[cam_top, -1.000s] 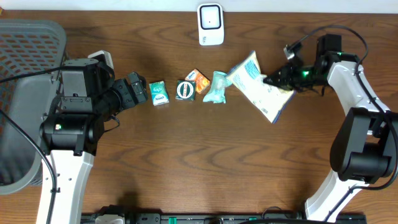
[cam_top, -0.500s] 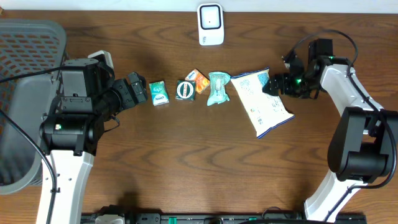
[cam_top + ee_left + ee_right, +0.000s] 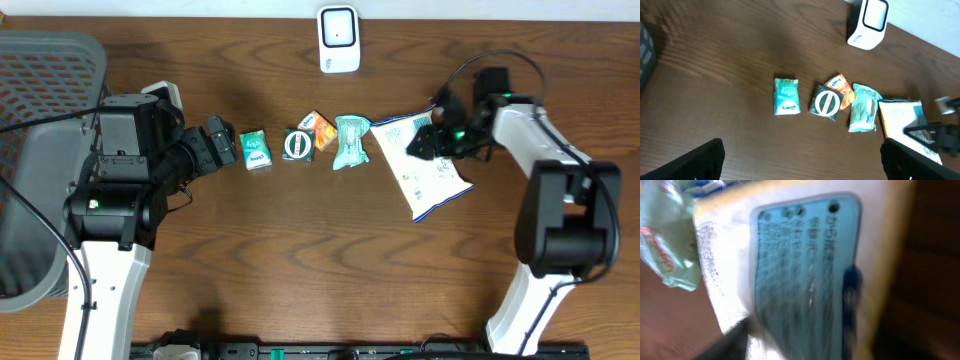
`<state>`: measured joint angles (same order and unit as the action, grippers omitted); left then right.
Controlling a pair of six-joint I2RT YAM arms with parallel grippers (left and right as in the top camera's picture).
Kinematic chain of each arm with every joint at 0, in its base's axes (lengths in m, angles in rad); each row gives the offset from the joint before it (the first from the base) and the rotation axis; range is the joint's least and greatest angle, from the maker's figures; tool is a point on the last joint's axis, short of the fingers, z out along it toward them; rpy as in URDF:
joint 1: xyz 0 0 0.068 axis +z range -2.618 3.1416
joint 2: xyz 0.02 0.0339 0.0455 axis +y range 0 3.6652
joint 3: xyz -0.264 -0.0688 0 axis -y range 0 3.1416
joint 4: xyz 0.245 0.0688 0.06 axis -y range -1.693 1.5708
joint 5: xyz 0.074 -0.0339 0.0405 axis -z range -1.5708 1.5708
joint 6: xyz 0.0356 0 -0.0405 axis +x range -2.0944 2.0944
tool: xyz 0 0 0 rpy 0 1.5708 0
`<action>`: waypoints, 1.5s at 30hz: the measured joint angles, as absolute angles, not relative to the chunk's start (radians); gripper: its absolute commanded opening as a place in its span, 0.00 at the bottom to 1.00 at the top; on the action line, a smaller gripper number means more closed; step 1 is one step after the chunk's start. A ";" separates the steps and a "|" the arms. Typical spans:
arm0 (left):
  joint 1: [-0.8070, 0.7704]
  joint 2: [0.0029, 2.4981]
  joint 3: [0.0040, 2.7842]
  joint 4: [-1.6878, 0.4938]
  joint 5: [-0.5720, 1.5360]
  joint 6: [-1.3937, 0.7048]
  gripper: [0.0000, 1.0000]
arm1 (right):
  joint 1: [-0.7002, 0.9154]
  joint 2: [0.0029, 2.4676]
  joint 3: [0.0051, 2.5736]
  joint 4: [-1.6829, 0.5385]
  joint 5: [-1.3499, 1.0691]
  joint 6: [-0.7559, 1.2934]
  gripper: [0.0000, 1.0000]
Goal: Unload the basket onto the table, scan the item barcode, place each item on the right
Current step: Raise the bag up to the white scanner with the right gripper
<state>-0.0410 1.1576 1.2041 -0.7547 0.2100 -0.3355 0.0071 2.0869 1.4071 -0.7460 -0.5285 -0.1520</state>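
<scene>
A white snack bag (image 3: 425,170) with a blue label (image 3: 805,270) lies flat on the table, right of centre. My right gripper (image 3: 428,140) hovers low over the bag's upper edge. Its fingers (image 3: 730,340) stand apart on either side of the label, though the wrist view is blurred. The white scanner (image 3: 339,40) stands at the back centre, apart from the bag. My left gripper (image 3: 222,140) stays at the left, open with nothing between its fingers (image 3: 695,162), pointing toward the row of items.
A row of small items lies left of the bag: a teal pack (image 3: 255,150), a dark round-label packet (image 3: 298,145), an orange packet (image 3: 320,130) and a pale green packet (image 3: 351,140) touching the bag's edge. A grey basket (image 3: 40,100) fills the far left.
The right gripper let go of the tilted bag, which now lies flat. The gripper then moved down over the bag's top edge, and its jaws have narrowed somewhat. The left arm has not moved.
</scene>
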 measured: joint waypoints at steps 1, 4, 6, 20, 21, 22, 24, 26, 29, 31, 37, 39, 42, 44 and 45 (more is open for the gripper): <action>-0.041 1.158 1.204 -0.755 0.210 -0.336 0.98 | 0.016 2.101 1.407 -0.746 -0.546 -0.154 0.19; -0.041 1.158 1.204 -0.755 0.210 -0.336 0.98 | 0.029 2.104 1.407 -0.754 -0.604 -0.151 0.01; -0.041 1.158 1.204 -0.755 0.210 -0.336 0.98 | 0.031 2.100 1.408 -0.754 -0.629 -0.147 0.01; -0.041 1.158 1.204 -0.755 0.210 -0.336 0.98 | -0.054 1.990 1.408 -0.622 -0.922 -0.016 0.01; -0.041 1.158 1.204 -0.755 0.210 -0.336 0.98 | -0.064 1.961 1.408 -0.593 -0.945 0.009 0.01; -0.041 1.158 1.204 -0.755 0.210 -0.336 0.98 | -0.071 1.935 1.409 -0.565 -0.963 0.035 0.01; -0.041 1.158 1.204 -0.755 0.210 -0.336 0.98 | -0.077 1.878 1.411 -0.482 -1.002 0.106 0.01; -0.041 1.158 1.204 -0.755 0.210 -0.336 0.98 | -0.070 1.847 1.413 -0.395 -1.025 0.178 0.01; -0.041 1.158 1.204 -0.755 0.210 -0.336 0.98 | -0.042 1.828 1.418 -0.263 -1.049 0.323 0.01; -0.041 1.158 1.204 -0.755 0.210 -0.336 0.98 | -0.012 1.828 1.419 -0.187 -1.056 0.431 0.01; -0.041 1.158 1.204 -0.755 0.210 -0.336 0.98 | 0.078 1.829 1.419 -0.013 -1.074 0.686 0.01; -0.041 1.158 1.204 -0.755 0.210 -0.336 0.98 | 0.094 1.829 1.419 0.017 -1.081 0.733 0.01; -0.041 1.158 1.204 -0.755 0.210 -0.336 0.98 | 0.102 1.829 1.419 0.030 -1.085 0.791 0.01; -0.041 1.158 1.204 -0.755 0.210 -0.336 0.98 | 0.102 1.829 1.419 0.030 -1.085 0.813 0.01; -0.041 1.158 1.204 -0.755 0.210 -0.336 0.98 | 0.102 1.829 1.419 0.030 -1.085 0.822 0.01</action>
<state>-0.0410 1.1576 1.2041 -0.7547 0.2100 -0.3355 0.1020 1.8290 1.4185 0.0303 -1.0851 0.8219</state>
